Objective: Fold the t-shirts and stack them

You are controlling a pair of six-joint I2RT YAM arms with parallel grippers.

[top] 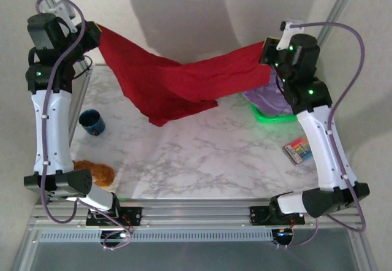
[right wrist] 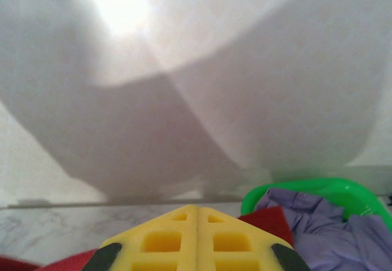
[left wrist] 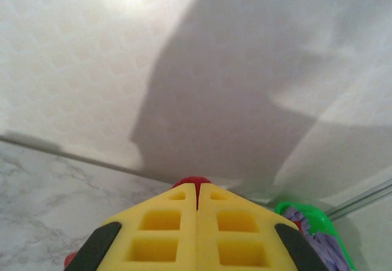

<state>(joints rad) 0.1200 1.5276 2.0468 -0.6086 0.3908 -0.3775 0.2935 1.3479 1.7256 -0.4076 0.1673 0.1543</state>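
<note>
The deep red t-shirt (top: 171,84) hangs stretched in the air between my two raised grippers, sagging to the table in the middle. My left gripper (top: 98,33) pinches its left end; in the left wrist view the yellow fingers (left wrist: 196,188) are shut with red cloth (left wrist: 191,181) peeking past the tips. My right gripper (top: 266,50) grips the right end; its fingers (right wrist: 197,208) are shut, with red cloth (right wrist: 269,222) beside them. The lavender t-shirt (top: 272,99) lies crumpled in the green basket (top: 269,116), below the right gripper, and its cloth (right wrist: 324,222) also shows in the right wrist view.
A dark blue cup (top: 92,122) stands at the table's left. A fuzzy orange-brown lump (top: 98,171) lies near the left arm's base. A small colourful box (top: 298,150) sits at the right. The white back wall is close behind both grippers.
</note>
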